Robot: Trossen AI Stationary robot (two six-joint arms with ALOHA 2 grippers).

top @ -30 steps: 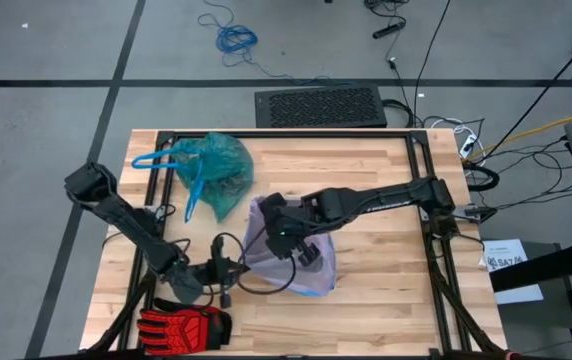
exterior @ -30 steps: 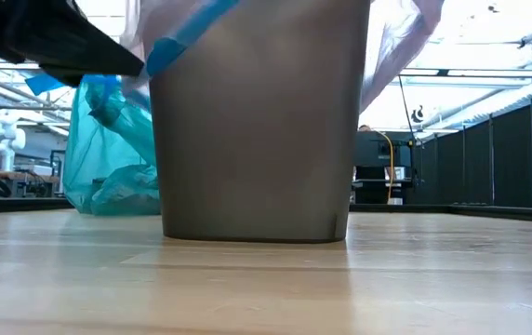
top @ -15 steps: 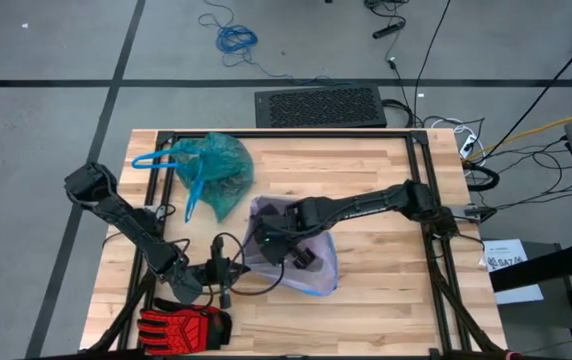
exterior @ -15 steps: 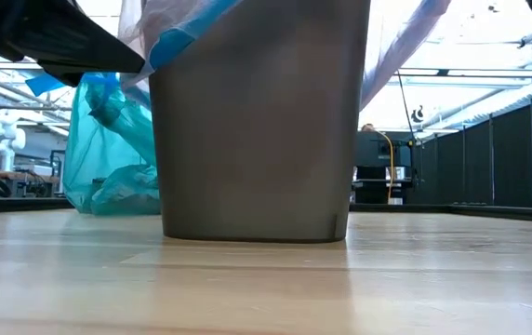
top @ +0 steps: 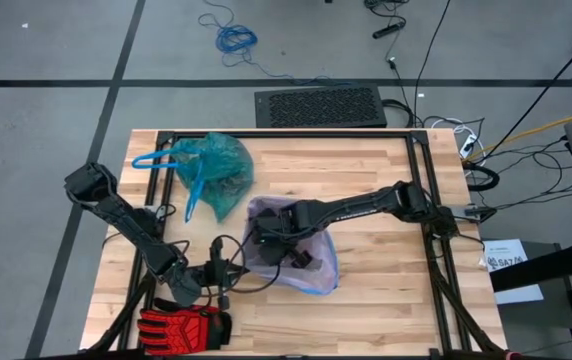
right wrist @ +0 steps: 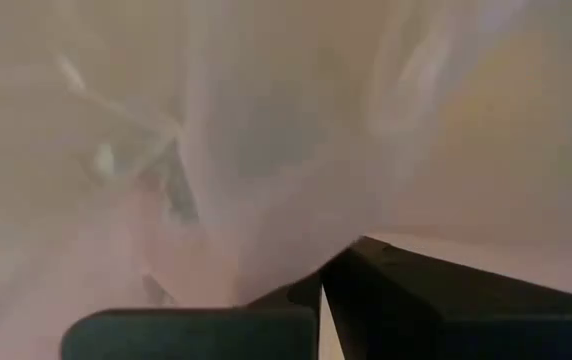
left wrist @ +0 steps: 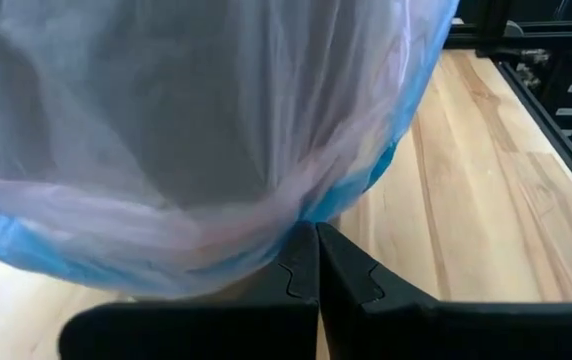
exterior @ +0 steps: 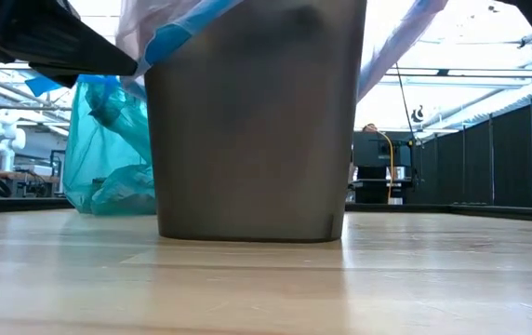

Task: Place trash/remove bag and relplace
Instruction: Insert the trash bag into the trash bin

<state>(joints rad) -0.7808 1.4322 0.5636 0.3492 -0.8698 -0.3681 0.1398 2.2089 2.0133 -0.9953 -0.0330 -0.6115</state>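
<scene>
A grey bin [exterior: 247,130] stands upright mid-table, lined with a pale lilac bag [top: 318,270] that has a blue rim. The teal bag [top: 214,168] lies bunched on the table at the far left, and its blue loops [top: 156,160] trail out; no gripper touches it. The trash is not in view. My right gripper [top: 272,246] is shut and reaches down inside the bin, with lilac film all around it [right wrist: 321,285]. My left gripper [top: 228,272] is shut at the bin's left side. My left gripper pinches the lilac bag's blue rim [left wrist: 266,245] between its two fingertips, coming nearly level from the table's left. The rim [exterior: 168,45] is drawn outward from the bin's top toward that arm. My right gripper presses its shut fingers [right wrist: 386,275] into the lilac bag's film [right wrist: 216,200] inside the bin, slanting down from the right. Film hides the exact place of contact.
A red-and-black glove [top: 181,325] lies at the near left corner. A dark cable loops [top: 228,250] beside my left gripper. Bare wood stretches right of the bin [top: 396,280] and along the near edge.
My right gripper has gone down into the bin and a little toward the table's left, tipping steeper, and has carried the lilac film down with it. My left gripper has kept its hold on the rim.
</scene>
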